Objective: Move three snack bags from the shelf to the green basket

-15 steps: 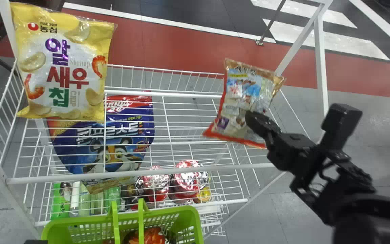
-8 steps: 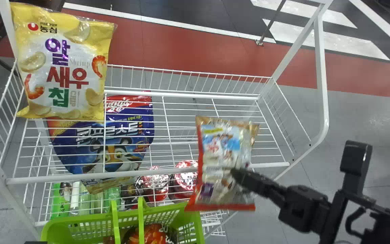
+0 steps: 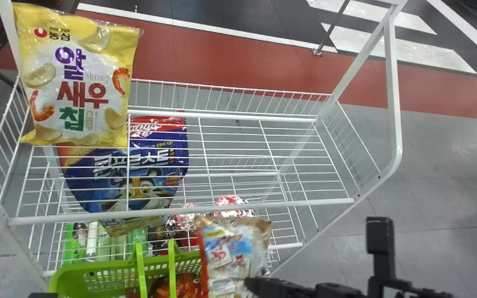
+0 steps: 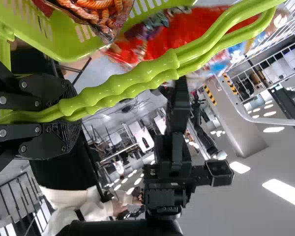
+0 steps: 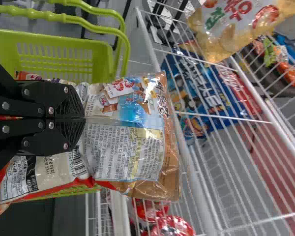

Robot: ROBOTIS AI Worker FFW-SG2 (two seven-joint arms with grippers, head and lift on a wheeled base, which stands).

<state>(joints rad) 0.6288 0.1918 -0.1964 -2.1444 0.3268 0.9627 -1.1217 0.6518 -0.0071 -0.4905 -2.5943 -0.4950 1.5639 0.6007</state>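
My right gripper (image 3: 250,284) is closed on a red-edged snack bag (image 3: 230,252), held up by the right end of the green basket (image 3: 110,275). My left gripper (image 4: 64,115) clasps the basket's handles (image 4: 137,84). An orange-red bag (image 3: 185,286) lies inside. Far left, a yellow bag (image 3: 77,74) is at the white wire shelf (image 3: 238,205).

White wire shelf (image 3: 304,203): yellow snack bag (image 3: 77,78) above; blue bag (image 3: 85,176), bottles (image 3: 137,236), red packages (image 3: 230,201) below
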